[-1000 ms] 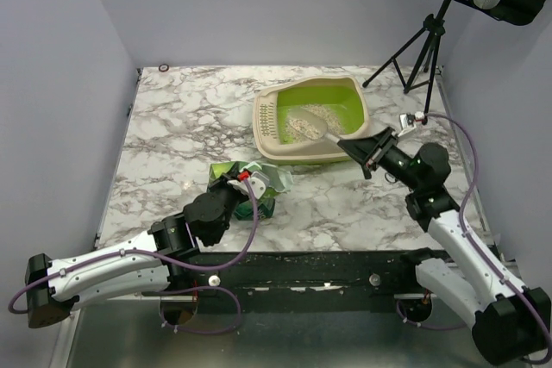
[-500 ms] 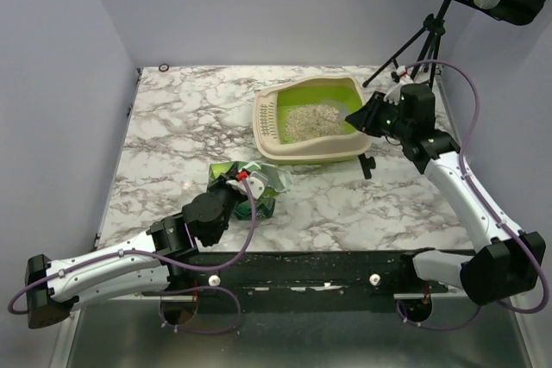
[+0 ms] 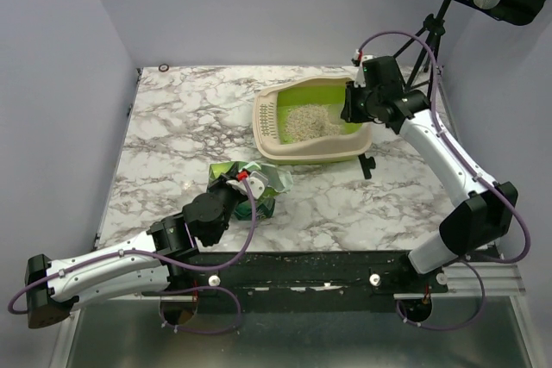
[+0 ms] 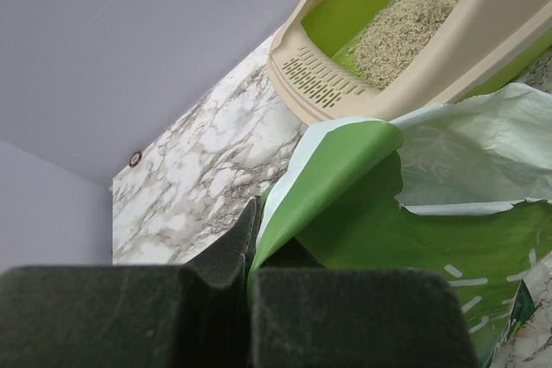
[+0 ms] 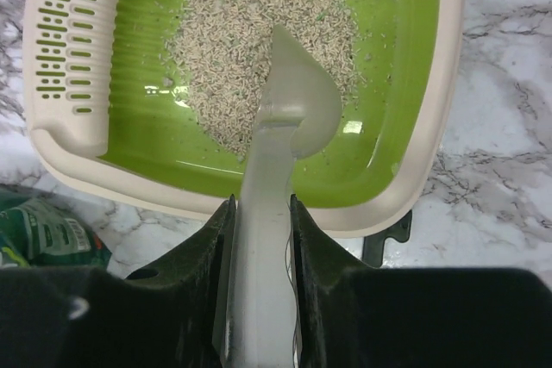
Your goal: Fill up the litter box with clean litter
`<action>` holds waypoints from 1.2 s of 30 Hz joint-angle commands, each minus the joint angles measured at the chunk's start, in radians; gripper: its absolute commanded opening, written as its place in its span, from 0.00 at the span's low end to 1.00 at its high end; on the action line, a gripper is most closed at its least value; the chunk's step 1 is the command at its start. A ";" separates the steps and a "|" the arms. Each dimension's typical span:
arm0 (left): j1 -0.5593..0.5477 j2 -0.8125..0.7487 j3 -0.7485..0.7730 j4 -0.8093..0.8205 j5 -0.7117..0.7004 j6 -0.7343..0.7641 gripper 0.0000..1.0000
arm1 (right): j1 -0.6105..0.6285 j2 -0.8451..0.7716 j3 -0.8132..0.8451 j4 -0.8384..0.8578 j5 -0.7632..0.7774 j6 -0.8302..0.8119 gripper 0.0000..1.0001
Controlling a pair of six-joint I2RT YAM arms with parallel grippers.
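**A:** What is nearest to us?

**B:** In the overhead view, the left arm comes in from the lower left of the frame, lying low over the marble-patterned tabletop (image 3: 172, 144). Its left pincer (image 3: 244, 182) is closed tight on a crumpled green bag (image 3: 263, 180), just left of centre. In the left wrist view, the two dark fingers (image 4: 220, 256) meet at the bottom of the frame. A folded edge of the green bag (image 4: 362, 213) is nipped between them.

**A:** And the litter box?

**B:** Beyond the bag, upper centre-right of the overhead frame, sits the litter box (image 3: 302, 157) on the tabletop. It has a beige rim and a lime-green inside, with its slotted end to the left. The litter (image 3: 306, 120) is a pale grey-beige heap in the middle of its floor, with bare green around it.

**A:** What is the other arm doing?

**B:** It reaches up the right side of the frame and bends in over the box's far right corner. The right pincer (image 3: 352, 108) is partly closed. In the right wrist view, the right pincer (image 5: 259, 239) clamps the handle of a clear scoop (image 5: 293, 101) from both sides. The scoop's bowl points up the frame, over the edge of the litter (image 5: 233, 40). I cannot tell whether it touches the granules.

**A:** Anything farther back?

**B:** A black tripod (image 3: 427, 49) stands at the upper right, on the tabletop's far right corner.
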 commanded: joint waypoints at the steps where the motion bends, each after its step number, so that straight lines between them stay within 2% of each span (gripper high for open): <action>1: -0.005 -0.005 0.035 0.051 -0.022 -0.009 0.00 | 0.055 0.055 0.118 -0.154 0.208 -0.090 0.00; 5: -0.005 0.000 0.032 0.053 -0.024 -0.006 0.00 | 0.100 0.073 0.184 -0.197 0.300 -0.112 0.00; 9: -0.007 0.001 0.035 0.054 -0.033 -0.004 0.00 | 0.127 0.014 0.208 -0.179 0.294 -0.104 0.00; 12: -0.007 -0.005 0.034 0.054 -0.038 0.000 0.00 | 0.137 -0.081 0.160 -0.107 0.328 -0.098 0.00; 16: -0.005 -0.003 0.035 0.054 -0.027 -0.004 0.00 | 0.137 -0.201 0.079 -0.041 0.503 -0.089 0.01; 23: -0.008 0.003 0.038 0.047 0.005 -0.029 0.00 | 0.115 -0.349 -0.218 0.142 0.721 -0.006 0.00; 29: -0.019 -0.012 0.031 0.054 0.001 -0.026 0.00 | -0.006 -0.405 -0.462 0.297 0.660 0.088 0.00; 33: -0.030 -0.009 0.032 0.051 0.002 -0.021 0.00 | -0.067 -0.364 -0.552 0.366 0.621 0.131 0.00; 36: -0.033 -0.012 0.032 0.048 0.001 -0.021 0.00 | -0.124 -0.340 -0.614 0.427 0.526 0.189 0.00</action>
